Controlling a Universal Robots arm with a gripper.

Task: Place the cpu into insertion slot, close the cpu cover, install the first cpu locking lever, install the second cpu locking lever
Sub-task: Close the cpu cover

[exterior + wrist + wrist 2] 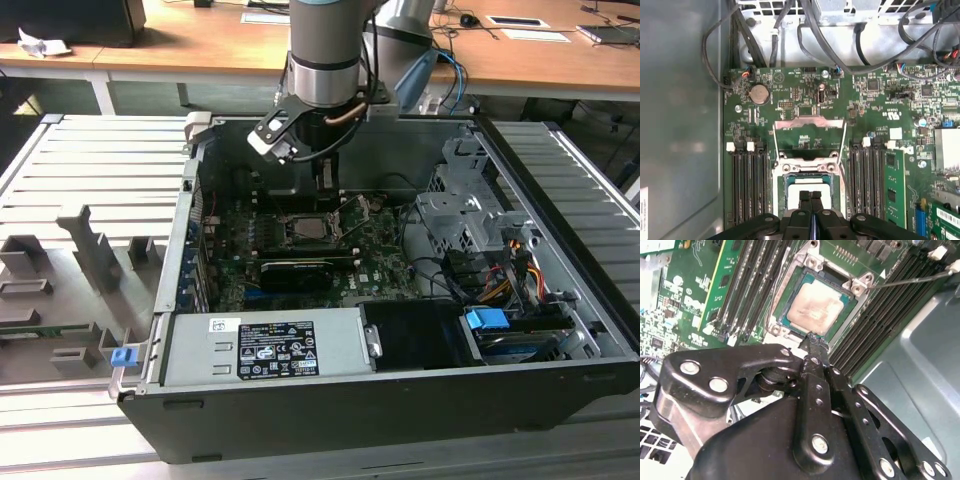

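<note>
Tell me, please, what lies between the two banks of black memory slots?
In the first wrist view, the insertion slot lies there with the cpu in it, below the gripper.

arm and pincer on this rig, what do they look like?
The arm is a silver-grey tube with a black band and a pale blue cap. The pincer is black linkage bars with silver rivets. A white-and-black camera block sits at the wrist.

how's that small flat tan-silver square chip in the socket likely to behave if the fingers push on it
The small flat tan-silver cpu looks rigid, so it probably won't flex. It lies flat within the silver-rimmed insertion slot, so a sideways push likely won't slide it far. Its smooth top may be slippery under the shut black gripper at its edge.
</note>
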